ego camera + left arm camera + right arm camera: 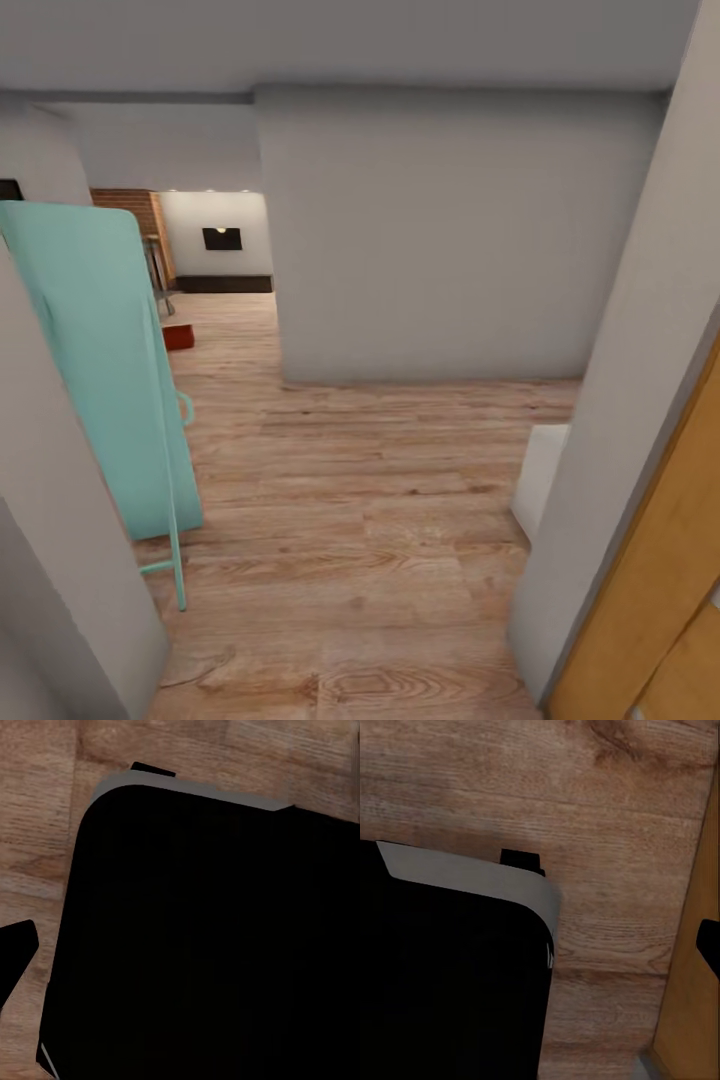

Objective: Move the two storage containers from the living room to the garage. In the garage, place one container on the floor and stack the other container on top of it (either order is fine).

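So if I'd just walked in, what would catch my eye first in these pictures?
Probably the teal panel on thin legs leaning at the left of the hallway, bright against the pale walls. Next, the light wood-plank floor running towards a far room with a brick wall, where a small orange-red box sits on the planks. At the right edge stands a yellow wooden door.
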Available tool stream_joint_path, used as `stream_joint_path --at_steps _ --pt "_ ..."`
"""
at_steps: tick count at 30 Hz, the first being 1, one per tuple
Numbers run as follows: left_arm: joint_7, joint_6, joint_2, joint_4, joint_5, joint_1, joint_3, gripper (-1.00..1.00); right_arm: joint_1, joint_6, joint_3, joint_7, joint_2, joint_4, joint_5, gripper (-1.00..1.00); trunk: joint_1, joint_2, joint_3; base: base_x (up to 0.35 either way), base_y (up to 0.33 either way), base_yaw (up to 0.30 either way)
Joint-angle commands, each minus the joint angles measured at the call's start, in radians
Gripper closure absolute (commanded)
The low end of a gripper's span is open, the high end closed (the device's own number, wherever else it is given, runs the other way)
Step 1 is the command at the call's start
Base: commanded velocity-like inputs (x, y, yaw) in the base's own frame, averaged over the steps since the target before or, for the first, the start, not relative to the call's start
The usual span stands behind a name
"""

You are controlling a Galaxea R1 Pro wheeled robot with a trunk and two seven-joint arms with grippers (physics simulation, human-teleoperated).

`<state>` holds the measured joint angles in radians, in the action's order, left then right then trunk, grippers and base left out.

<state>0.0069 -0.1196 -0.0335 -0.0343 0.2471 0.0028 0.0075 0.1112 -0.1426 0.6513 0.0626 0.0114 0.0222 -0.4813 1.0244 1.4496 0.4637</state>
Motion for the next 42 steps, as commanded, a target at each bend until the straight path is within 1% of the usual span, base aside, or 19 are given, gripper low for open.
stream_joint_path --at_steps 1,14,16,20,21,26,42 --pt "0.001 -0.002 0.0 -0.001 0.004 0.0 0.0 -1.0 0.001 -0.005 0.008 0.0 -0.001 0.002 -0.008 -1.0 0.001 0.0 0.001 0.32 0.0 0.001" --pt "0.001 0.003 0.0 -0.001 0.005 0.0 0.0 -1.0 0.001 -0.003 0.01 -0.003 -0.001 0.002 -0.008 -1.0 0.001 0.0 0.001 0.321 0.0 0.0" --pt "0.001 0.003 0.0 -0.001 0.006 0.0 0.0 -1.0 0.001 -0.002 0.009 -0.004 0.004 0.003 -0.007 -1.0 0.001 0.0 0.001 0.322 0.0 0.0" --pt "0.001 0.003 0.0 -0.001 0.006 0.0 0.0 -1.0 0.0 -0.001 0.008 -0.004 0.004 0.004 -0.008 -1.0 0.001 0.0 0.001 0.322 0.0 0.0" --pt "0.001 0.003 0.0 -0.001 0.005 0.0 0.0 -1.0 0.001 0.0 0.008 -0.004 0.002 0.004 0.001 -1.0 0.001 0.0 0.001 0.322 0.0 0.0" --pt "0.001 0.003 0.0 -0.001 0.005 0.0 0.0 -1.0 0.0 -0.001 0.007 -0.004 0.002 0.004 0.01 -1.0 0.001 0.0 0.001 0.322 0.0 0.0" --pt "0.001 0.003 0.0 -0.001 0.004 0.0 0.0 -1.0 0.001 -0.003 0.005 -0.004 -0.001 0.008 0.012 -1.0 0.001 0.0 0.001 0.322 0.0 0.0"
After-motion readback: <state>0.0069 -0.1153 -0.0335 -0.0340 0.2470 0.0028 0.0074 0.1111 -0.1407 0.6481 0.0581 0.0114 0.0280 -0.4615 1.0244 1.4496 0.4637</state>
